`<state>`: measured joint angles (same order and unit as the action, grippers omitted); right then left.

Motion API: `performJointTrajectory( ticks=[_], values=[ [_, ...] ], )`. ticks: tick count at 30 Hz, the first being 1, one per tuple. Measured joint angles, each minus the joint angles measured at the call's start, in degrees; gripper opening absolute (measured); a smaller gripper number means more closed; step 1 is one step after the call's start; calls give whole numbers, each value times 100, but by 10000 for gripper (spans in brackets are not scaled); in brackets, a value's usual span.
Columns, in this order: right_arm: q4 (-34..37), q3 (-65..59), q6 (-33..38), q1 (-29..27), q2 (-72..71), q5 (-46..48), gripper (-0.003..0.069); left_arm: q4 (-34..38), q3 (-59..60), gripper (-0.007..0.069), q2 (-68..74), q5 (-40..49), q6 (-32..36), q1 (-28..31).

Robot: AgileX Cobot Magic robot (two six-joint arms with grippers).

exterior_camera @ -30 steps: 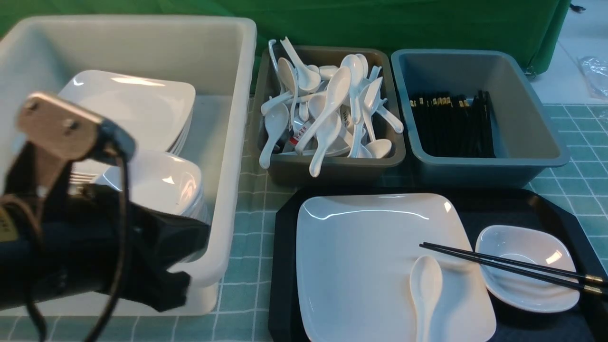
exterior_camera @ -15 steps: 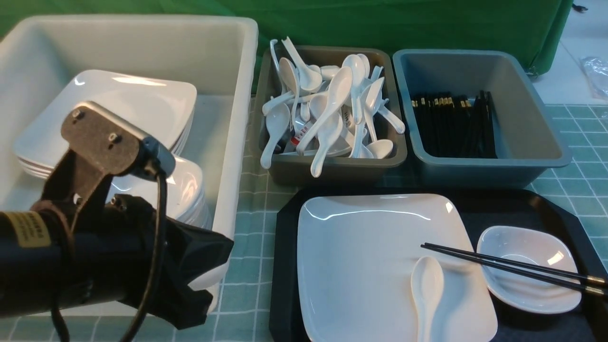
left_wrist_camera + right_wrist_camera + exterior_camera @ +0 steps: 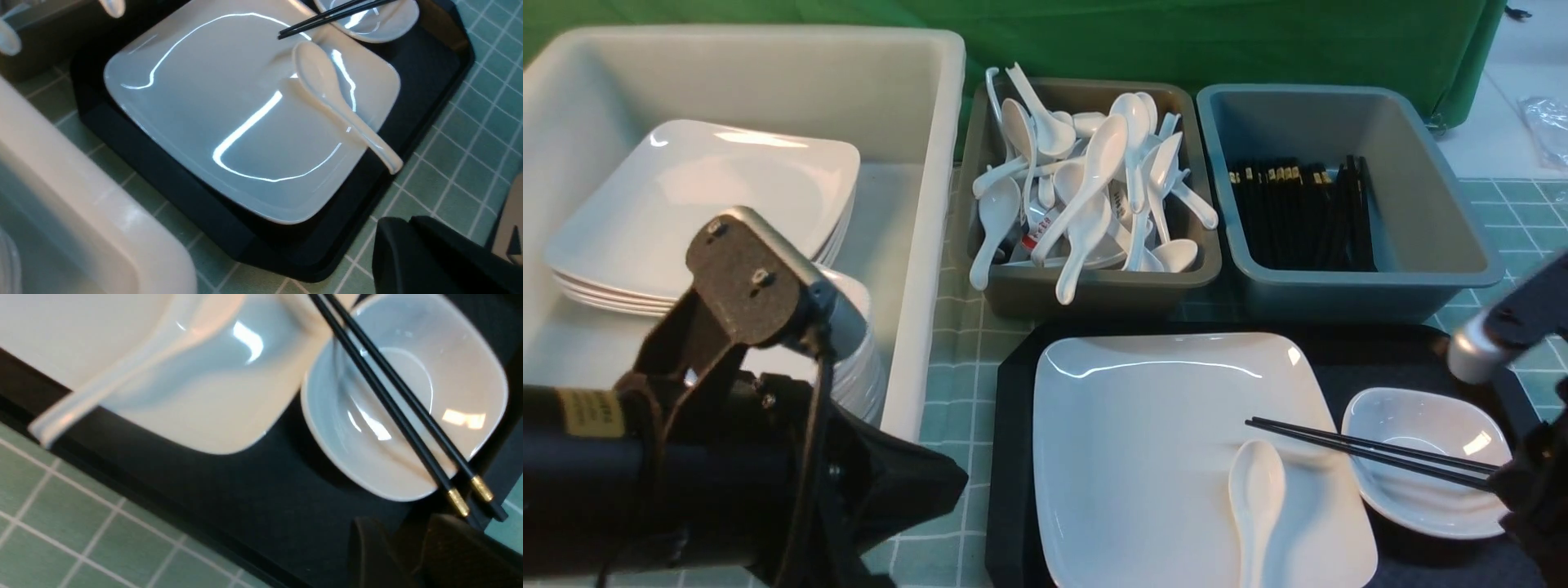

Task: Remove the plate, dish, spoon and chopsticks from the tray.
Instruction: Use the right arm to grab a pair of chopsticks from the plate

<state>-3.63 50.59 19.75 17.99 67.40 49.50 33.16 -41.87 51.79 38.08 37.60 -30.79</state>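
The black tray (image 3: 1009,457) holds the white square plate (image 3: 1160,441). The spoon (image 3: 1254,498) lies on the plate, its handle over the near rim. The small dish (image 3: 1421,457) sits right of the plate. The black chopsticks (image 3: 1364,453) rest across the dish, tips on the plate. My left gripper (image 3: 947,482) is shut and empty, hovering just left of the tray's near corner (image 3: 286,261). My right gripper (image 3: 402,535) is open over the tray floor, beside the chopsticks' (image 3: 402,420) gold-banded ends and the dish's (image 3: 355,457) rim, with nothing between the fingers.
A large white tub (image 3: 915,163) with stacked plates and dishes stands at the left. Behind the tray are a brown-grey tub (image 3: 1094,286) full of spoons and a blue-grey tub (image 3: 1364,286) holding chopsticks. A green checked cloth covers the table.
My left arm has swung right and down, from in front of the white tub toward the tray. My right arm has come into the front view at the right, by the chopsticks' thick ends.
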Motion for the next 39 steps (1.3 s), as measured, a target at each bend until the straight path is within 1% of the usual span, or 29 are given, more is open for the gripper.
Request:
performJointTrajectory(
  ticks=[4,6,7,8,9,10,12,14,18,21,26,29,31,33,36,37,38,39],
  values=[
    [27,327,490,-357,829,34,242,164,-6,13,-427,43,146,0],
    [22,524,735,-554,1420,23,301,218,-6,13,-805,49,170,0],
    [22,578,823,-581,1590,14,321,223,-6,13,-898,49,175,0],
    [22,640,925,-606,1796,-10,358,235,-10,13,-1002,49,189,0],
    [22,640,925,-614,1836,-10,366,235,-10,13,-1021,55,194,0],
    [22,740,1132,-627,2093,-36,428,241,-10,13,-1143,64,269,0],
    [22,875,1402,-630,2467,-148,491,241,-10,13,-1241,80,312,0],
    [22,914,1552,-630,2603,-315,505,241,-10,13,-1268,80,368,0],
    [-76,951,1840,-630,2859,-662,504,241,-10,13,-1275,80,400,0],
    [-227,970,1909,-630,3024,-721,503,241,-10,13,-1275,80,400,0],
    [-274,970,2041,-630,3296,-831,502,241,-10,13,-1279,80,400,0],
    [-281,971,2062,-630,3432,-952,479,241,-10,13,-1279,80,400,0],
    [-281,971,2073,-630,3509,-1026,429,241,-10,13,-1279,80,400,0],
    [-281,971,2083,-630,3553,-1039,365,241,-10,13,-1279,80,400,0],
    [-281,971,2090,-630,3558,-1034,246,241,-10,13,-1279,80,400,0],
    [-281,971,2090,-630,3558,-1034,236,241,-10,13,-1279,80,400,0],
    [-281,976,2106,-630,3558,-1003,160,241,-10,13,-1279,80,406,0],
    [-281,976,2132,-630,3558,-947,127,236,-10,13,-1279,80,413,0]
  ],
)
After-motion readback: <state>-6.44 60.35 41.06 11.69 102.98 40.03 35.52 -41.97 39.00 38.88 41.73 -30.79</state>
